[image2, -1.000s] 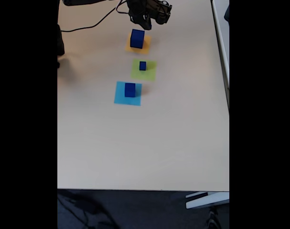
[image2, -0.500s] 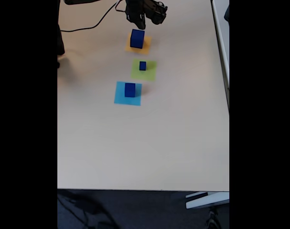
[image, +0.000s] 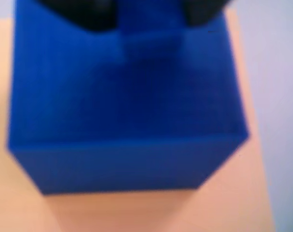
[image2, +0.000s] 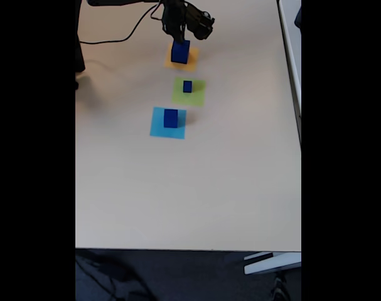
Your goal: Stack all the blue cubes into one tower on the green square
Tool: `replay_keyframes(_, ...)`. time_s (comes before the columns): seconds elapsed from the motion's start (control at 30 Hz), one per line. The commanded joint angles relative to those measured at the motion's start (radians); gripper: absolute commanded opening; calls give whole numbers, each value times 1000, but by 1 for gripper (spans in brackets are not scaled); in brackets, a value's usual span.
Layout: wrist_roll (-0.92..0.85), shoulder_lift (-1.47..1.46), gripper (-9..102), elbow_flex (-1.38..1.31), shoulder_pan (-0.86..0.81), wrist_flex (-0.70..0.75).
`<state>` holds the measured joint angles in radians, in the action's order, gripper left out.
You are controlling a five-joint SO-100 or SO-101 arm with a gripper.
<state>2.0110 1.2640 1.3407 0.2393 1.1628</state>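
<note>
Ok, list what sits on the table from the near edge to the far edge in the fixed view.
Light-blue square with a mid-sized blue cube → green square with the smallest blue cube → orange-yellow square with the largest blue cube → gripper at that cube's top.

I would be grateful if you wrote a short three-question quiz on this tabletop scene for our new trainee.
1. True or false: the smallest blue cube sits on the green square.
2. Multiple choice: the gripper is right over the cube on which square? A) the light-blue square B) the green square C) the orange-yellow square
3. Fill in: the fixed view shows ___ blue cubes, each on its own paper square.

Key:
1. True.
2. C; the largest blue cube stands there, and it looms large in the wrist view.
3. Three; the third is the middle-sized blue cube on the light-blue square.
</note>
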Motion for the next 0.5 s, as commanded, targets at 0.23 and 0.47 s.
replay_keyframes(0.23, -14, 44, 0, 6, -3, -20)
replay_keyframes(0.47, -17, 44, 0, 5, -5, -18)
